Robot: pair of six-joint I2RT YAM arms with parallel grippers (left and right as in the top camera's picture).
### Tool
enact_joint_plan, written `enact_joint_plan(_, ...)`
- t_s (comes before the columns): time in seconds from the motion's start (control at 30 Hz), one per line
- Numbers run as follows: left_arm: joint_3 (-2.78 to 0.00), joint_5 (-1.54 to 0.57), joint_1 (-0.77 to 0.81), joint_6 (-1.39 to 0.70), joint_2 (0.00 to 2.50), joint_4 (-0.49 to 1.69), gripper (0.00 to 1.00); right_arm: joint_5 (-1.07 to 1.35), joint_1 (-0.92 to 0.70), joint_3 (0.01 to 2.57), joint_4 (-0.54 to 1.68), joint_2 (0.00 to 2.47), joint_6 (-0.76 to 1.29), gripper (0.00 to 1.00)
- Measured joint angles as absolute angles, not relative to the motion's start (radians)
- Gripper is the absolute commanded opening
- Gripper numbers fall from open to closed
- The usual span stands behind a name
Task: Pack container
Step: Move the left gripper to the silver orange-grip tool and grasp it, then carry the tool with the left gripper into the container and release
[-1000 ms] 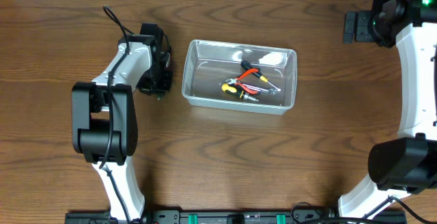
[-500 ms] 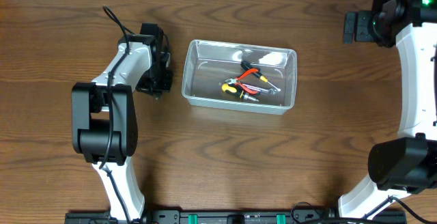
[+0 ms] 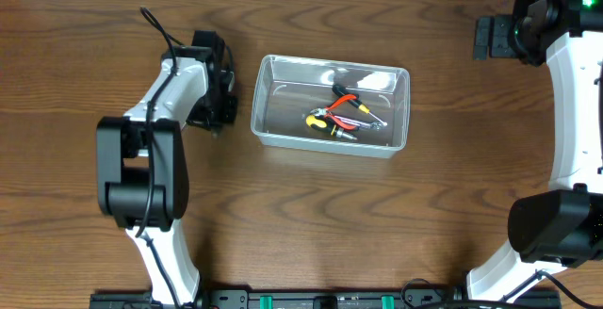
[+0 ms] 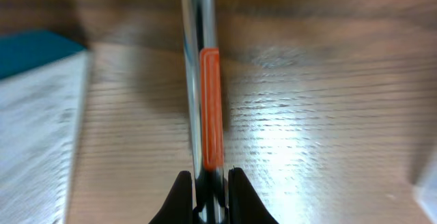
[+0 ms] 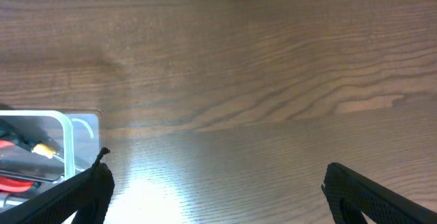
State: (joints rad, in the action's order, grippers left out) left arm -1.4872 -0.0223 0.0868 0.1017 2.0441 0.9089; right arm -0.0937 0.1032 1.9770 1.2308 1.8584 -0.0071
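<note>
Looking down from overhead, the container (image 3: pixel 283 111) sits near the middle of the counter (image 3: pixel 424 215), long side running left to right. Tools (image 3: pixel 341 116) lie in its right half, among them red-handled pliers (image 3: pixel 343 102) and a yellow-and-black screwdriver (image 3: pixel 325 125). The left arm (image 3: pixel 151 149) reaches in from the near edge, and its pincer (image 3: pixel 219 113) hangs just beside the container's left wall, outside it. The right arm (image 3: pixel 575 111) stands along the right edge, well apart from the container.

In the left wrist view, the left pincer is clamped on a slim metal tool (image 4: pixel 201 80) with an orange strip down its shaft, gripped at the near end between the dark fingertips (image 4: pixel 179 195). The wood below is blurred, and whether the tool touches it I cannot tell. A blurred white and teal box (image 4: pixel 41 108) lies at the left.

In the right wrist view, the right pincer (image 5: pixel 218 197) stands wide apart over bare wood with nothing between its fingers (image 5: pixel 382 197). A corner of the container shows at the lower left, with a red handle and a yellow tip inside.
</note>
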Motion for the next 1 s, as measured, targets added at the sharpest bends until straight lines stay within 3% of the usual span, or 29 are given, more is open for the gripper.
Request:
enact_joint_plan(0.53, -1.531, -0.056, 0.101, 0.114, 1.602, 0.874, 0.06, -0.094, 0.103, 1.977, 1.231, 1.858, -0.007, 0.99)
enact_joint_plan(1.0, -1.532, -0.188, 0.363, 0.368, 1.522, 0.877, 0.06, -0.094, 0.103, 1.977, 1.231, 1.858, -0.007, 0.99)
